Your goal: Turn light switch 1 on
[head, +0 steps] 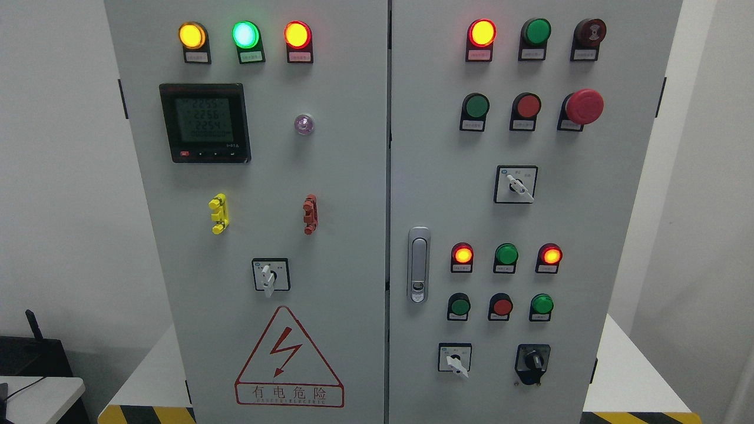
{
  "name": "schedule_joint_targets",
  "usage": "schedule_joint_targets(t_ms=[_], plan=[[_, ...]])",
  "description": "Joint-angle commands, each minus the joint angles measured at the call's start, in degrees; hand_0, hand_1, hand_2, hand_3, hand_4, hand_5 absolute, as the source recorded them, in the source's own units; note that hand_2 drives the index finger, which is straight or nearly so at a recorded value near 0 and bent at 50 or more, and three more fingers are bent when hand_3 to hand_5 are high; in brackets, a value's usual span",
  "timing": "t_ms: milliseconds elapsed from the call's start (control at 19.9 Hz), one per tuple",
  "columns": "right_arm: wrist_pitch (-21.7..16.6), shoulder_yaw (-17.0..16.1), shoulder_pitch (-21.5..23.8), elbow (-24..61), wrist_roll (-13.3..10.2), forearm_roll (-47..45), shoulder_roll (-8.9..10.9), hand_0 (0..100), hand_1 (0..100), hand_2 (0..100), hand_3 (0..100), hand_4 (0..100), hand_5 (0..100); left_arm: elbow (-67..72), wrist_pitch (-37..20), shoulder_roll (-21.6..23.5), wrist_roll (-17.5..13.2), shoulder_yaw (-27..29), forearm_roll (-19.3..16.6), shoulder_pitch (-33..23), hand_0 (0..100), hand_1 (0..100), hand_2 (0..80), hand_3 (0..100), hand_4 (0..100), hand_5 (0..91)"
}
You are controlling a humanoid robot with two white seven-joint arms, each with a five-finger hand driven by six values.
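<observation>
While you look at the grey cabinet (353,176), you see no robot hand, so you cannot tell if the fingers are spread or curled. Which part is light switch 1 you cannot tell. Near the bottom edge of the right door sit a white knob switch (455,357) and a black knob switch (532,360). The left door's top edge has yellow (192,35), green (245,34) and red (297,34) lamps glowing.

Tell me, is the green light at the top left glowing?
Yes, on. The green light shines bright, between a lit yellow light and a lit red light.
</observation>
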State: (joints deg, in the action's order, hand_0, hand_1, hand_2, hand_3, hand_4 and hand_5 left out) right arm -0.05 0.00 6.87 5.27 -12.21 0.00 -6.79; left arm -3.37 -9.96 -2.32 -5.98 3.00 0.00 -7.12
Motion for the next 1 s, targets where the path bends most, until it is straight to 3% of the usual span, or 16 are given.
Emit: schedule_joint_targets(t_ms=[0,100,301,501,752,852,953], plan=[[0.0,1.3,0.0,0.0,0.0,0.3,0.03,12,39,0,0,0,0,-13.0,1.1,1.6,-0.5,0.7,-1.2,-4.1,23,0,0.0,0,0,0.0],[0.0,1.3,0.0,0.0,0.0,0.3,0.03,12,39,0,0,0,0,-16.7,1.3,1.9,-0.2,2.8,-1.3,-5.5,23,0,0.0,0,0,0.0],[0.0,1.3,0.0,0.0,0.0,0.3,-0.06,12,39,0,0,0,0,-24.8,0.9,1.6,-0.1,13.9,-2.8,-7.4,23,0,0.0,5,10,0.0],[0.0,1.3,0.1,0.0,0.0,0.3,-0.06,12,39,0,0,0,0,-34.4,0.6,1.4,1.1,23.2,-11.3,-10.2,26,0,0.0,13,20,0.0],[0.0,1.3,0.0,0.0,0.0,0.3,-0.06,12,39,0,0,0,0,-44.6,0.1,1.2,5.0,28.7,-11.3,-11.9,30,1,0.0,24,32,0.0],[0.0,1.3,0.0,0.0,0.0,0.3,-0.06,12,39,0,0,0,0,-47.2,-2.9,1.2,6.8,31.2,-10.9,-11.9,33,3,0.0,31,39,1.2],[0.0,1.3,0.0,0.0,0.0,0.3,-0.06,12,39,0,0,0,0,-48.7,-7.0,1.2,8.7,33.0,-9.5,-12.0,34,7,5.4,36,44,5.4]])
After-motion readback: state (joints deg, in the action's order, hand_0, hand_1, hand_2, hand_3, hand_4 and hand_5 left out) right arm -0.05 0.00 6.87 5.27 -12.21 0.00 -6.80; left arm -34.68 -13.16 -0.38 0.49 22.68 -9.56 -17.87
